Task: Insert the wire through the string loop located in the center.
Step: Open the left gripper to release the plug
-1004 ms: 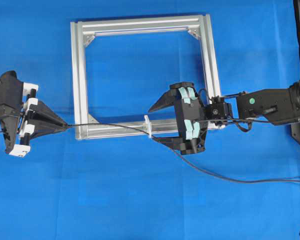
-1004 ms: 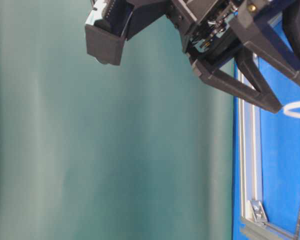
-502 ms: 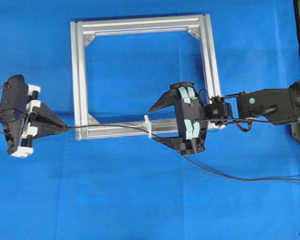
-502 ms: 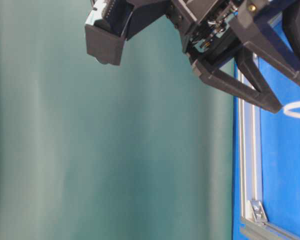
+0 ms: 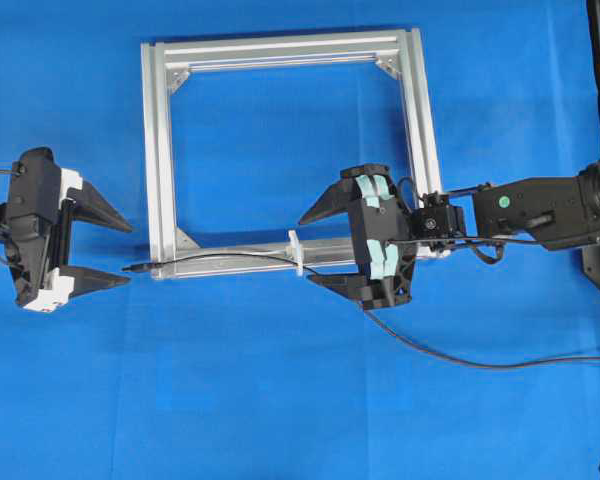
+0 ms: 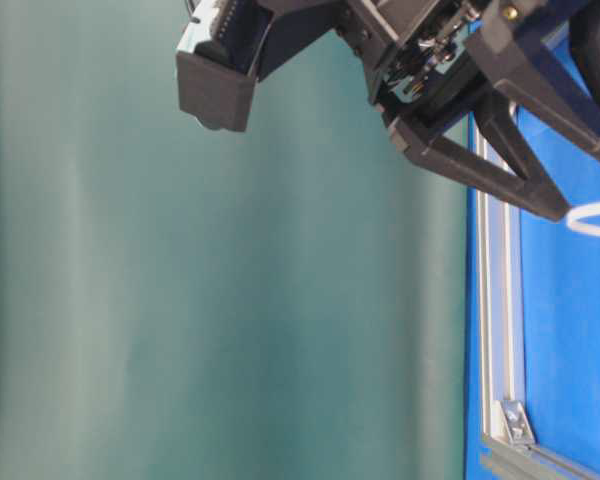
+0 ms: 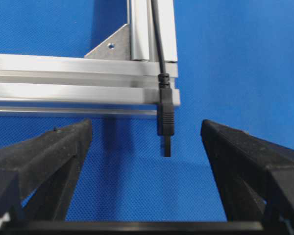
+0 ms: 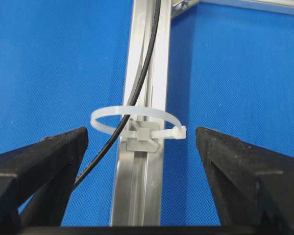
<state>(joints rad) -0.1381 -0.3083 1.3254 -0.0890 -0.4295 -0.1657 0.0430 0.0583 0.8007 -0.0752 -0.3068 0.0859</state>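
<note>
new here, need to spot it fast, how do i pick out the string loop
Find the silver frame on the blue cloth and follow its near rail to the middle. The string loop stands there: a small white tie with the black wire passing through it.

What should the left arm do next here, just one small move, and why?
Probably back the left gripper straight away from the frame. Its jaws stand wide open with the wire plug lying free between them on the cloth, and the right wrist view shows the wire already passing through the string loop. The right gripper is open too, so nothing seems left to hold.
</note>
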